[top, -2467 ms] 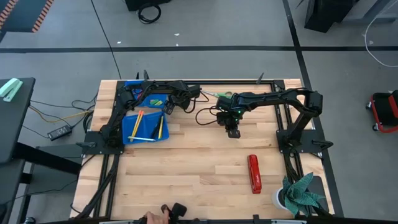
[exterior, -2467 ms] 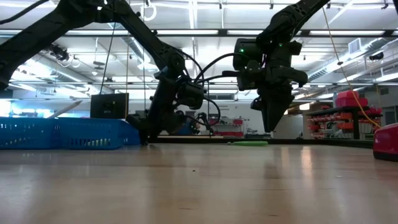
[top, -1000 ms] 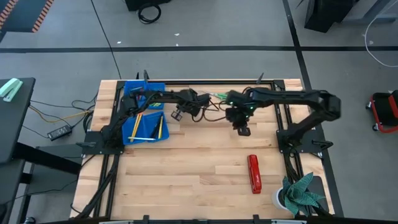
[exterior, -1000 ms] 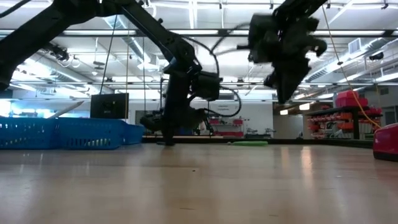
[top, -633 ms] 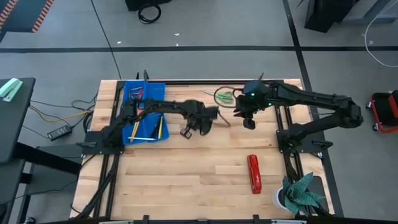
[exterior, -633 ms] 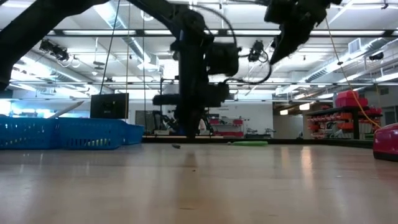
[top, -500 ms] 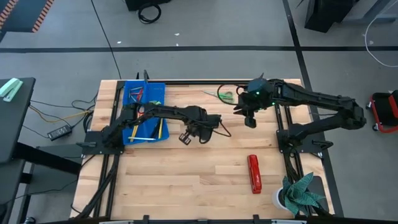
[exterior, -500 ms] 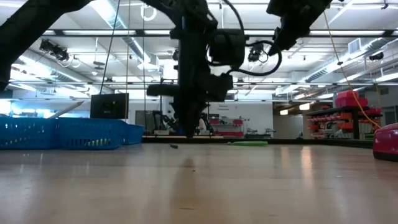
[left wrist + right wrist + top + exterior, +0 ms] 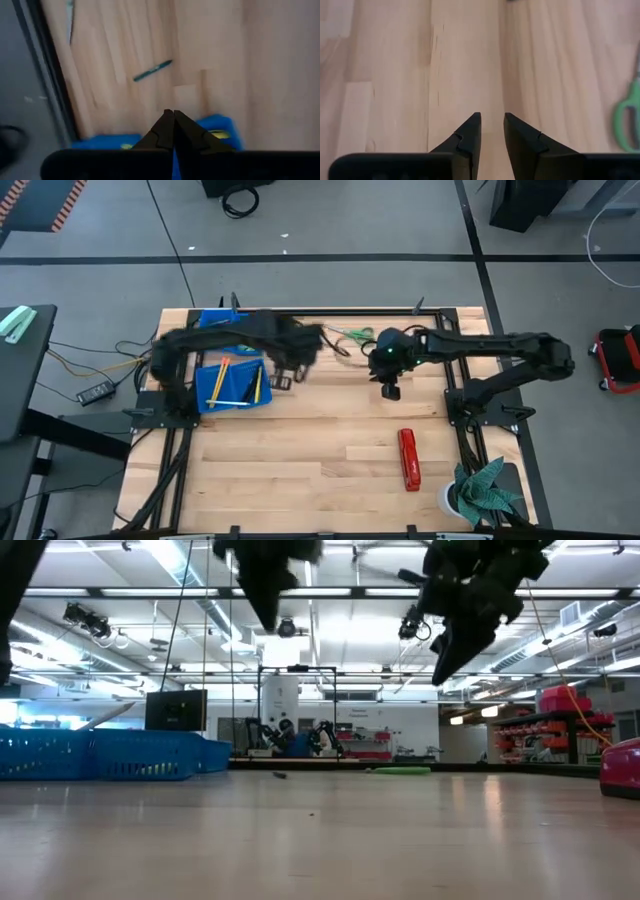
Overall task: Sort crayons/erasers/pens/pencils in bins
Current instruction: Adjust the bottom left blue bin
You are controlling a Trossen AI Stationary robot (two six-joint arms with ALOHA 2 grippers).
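Half a second ago the left arm reached to mid-worktop; now its left end effector (image 9: 283,380) has swung back beside the blue bins (image 9: 232,383), fingers pressed together with nothing visible between them, so a drop-off looks likely. Pencils (image 9: 222,379) lie in a bin. The right end effector (image 9: 390,392) hangs slightly parted, empty. The left wrist view shows a dark pen (image 9: 152,70) left on the worktop (image 9: 330,450)
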